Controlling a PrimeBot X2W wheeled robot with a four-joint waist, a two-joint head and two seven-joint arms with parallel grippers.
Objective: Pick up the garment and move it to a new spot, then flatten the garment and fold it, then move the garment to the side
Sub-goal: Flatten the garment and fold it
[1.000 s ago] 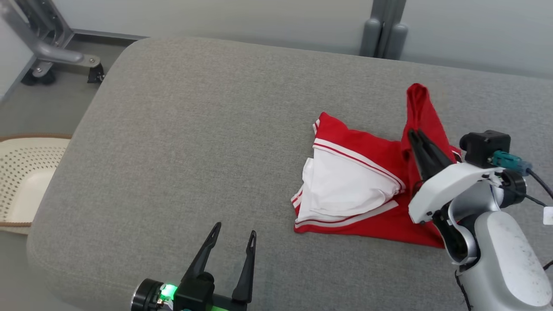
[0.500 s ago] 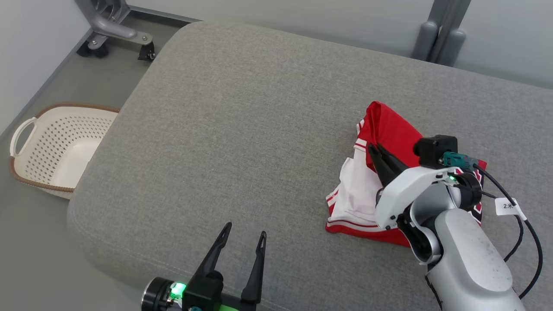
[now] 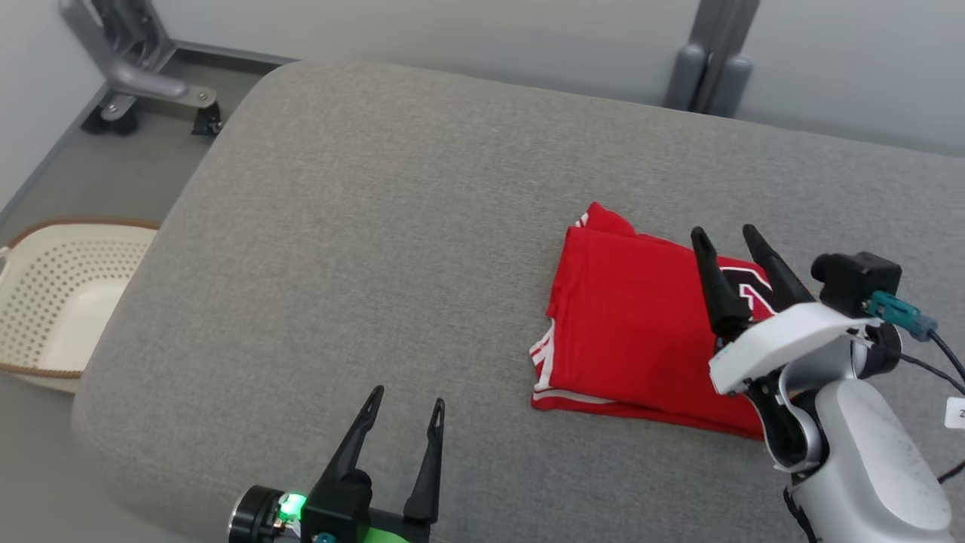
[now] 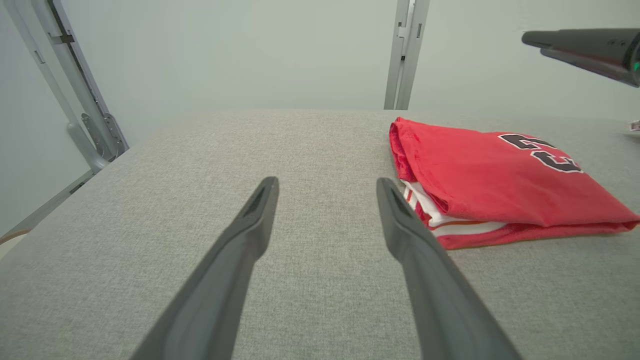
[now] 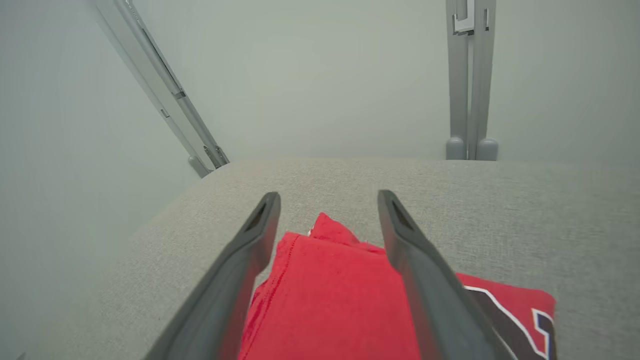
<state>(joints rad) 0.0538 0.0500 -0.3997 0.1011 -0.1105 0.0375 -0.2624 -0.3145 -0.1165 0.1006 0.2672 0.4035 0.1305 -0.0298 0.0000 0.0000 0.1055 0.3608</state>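
The garment (image 3: 629, 324) is a red jersey with white trim and dark lettering, folded into a flat rectangle on the right part of the grey cushioned surface (image 3: 377, 226). In the left wrist view the garment (image 4: 495, 185) lies ahead and to the right, its white-striped layers showing at the near edge. My right gripper (image 3: 725, 235) hovers open above the garment's right half, nothing between its fingers; the garment (image 5: 330, 295) shows below them in the right wrist view. My left gripper (image 3: 407, 400) stands open near the front edge, well left of the garment, holding nothing.
A cream perforated laundry basket (image 3: 45, 302) sits on the floor left of the surface. A grey metal frame on casters (image 3: 143, 83) stands at the back left, and a grey post (image 3: 709, 53) rises behind the surface. The right gripper (image 4: 585, 47) shows at the left wrist view's upper right.
The right gripper let go of the lifted red flap and opened; the flap now lies flat over the white part, leaving a folded rectangle. The head camera shifted between frames. The left gripper stayed put.
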